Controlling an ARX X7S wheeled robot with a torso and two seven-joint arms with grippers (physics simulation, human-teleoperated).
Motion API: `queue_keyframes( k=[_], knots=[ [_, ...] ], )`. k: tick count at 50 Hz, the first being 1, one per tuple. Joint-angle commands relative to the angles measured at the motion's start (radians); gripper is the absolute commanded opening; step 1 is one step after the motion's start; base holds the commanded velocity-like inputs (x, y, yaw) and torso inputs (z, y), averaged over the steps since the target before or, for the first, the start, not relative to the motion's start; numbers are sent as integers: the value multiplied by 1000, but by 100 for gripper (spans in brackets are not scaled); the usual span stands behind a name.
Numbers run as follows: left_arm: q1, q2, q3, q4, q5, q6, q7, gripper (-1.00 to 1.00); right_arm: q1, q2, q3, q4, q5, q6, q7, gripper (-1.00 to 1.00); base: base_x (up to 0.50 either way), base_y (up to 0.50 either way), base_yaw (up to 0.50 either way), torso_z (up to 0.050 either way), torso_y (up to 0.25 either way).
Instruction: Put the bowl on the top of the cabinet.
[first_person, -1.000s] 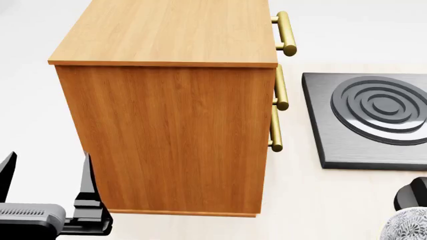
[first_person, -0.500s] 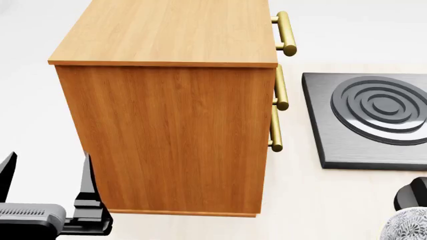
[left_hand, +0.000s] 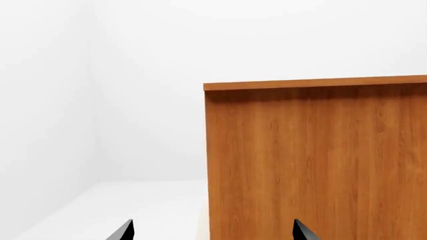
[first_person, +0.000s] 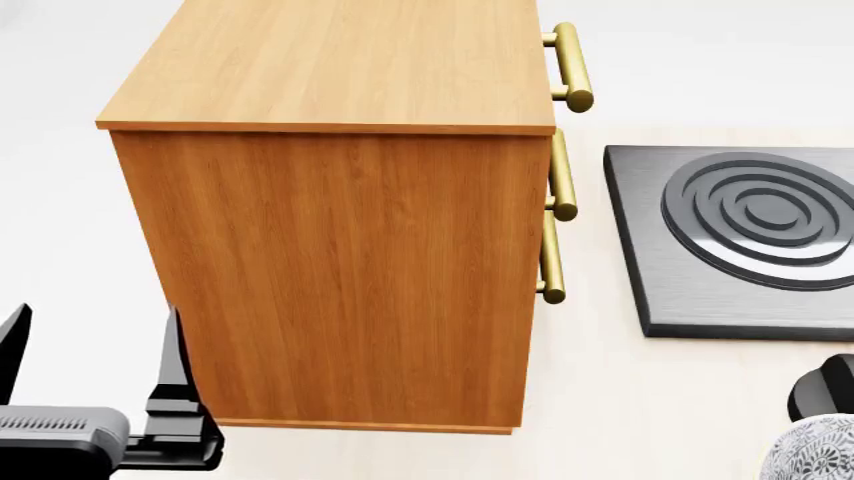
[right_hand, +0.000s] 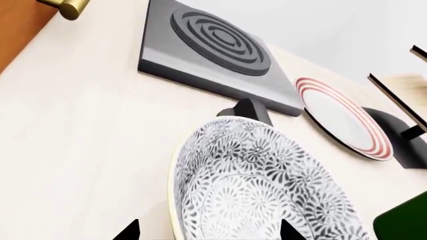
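The orange-brown cabinet (first_person: 334, 250) stands in the middle of the head view, and its flat top (first_person: 347, 60) is bare. The patterned bowl (right_hand: 260, 190) fills the near part of the right wrist view; in the head view only its edge (first_person: 814, 450) shows, at the lower right corner, low beside the cabinet. My right gripper (right_hand: 208, 231) is open. One fingertip is outside the bowl's rim and the other is over its patterned wall. My left gripper (first_person: 94, 345) is open and holds nothing, low by the cabinet's near left corner (left_hand: 280, 165).
A dark grey square slab with raised rings (first_person: 747, 235) lies right of the cabinet, past its brass handles (first_person: 561, 215). A small black object (first_person: 827, 385) sits between slab and bowl. Beyond are a red-striped plate (right_hand: 347, 120), pale rack slats (right_hand: 400, 90) and a dark green item (right_hand: 407, 222).
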Motion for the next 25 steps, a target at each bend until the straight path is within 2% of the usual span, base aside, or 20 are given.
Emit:
queue_keyframes(
  k=[1,25],
  knots=[
    [0,-3,1,3,-3,-1,-4,100,4,-9,-4,18,-4,-6,-8,100,0,0,0,0,0],
    [-1,-5,7,-8,-5,11,-7,100,9,-19,-14,43,-18,-13,-18,100,0,0,0,0,0]
  ],
)
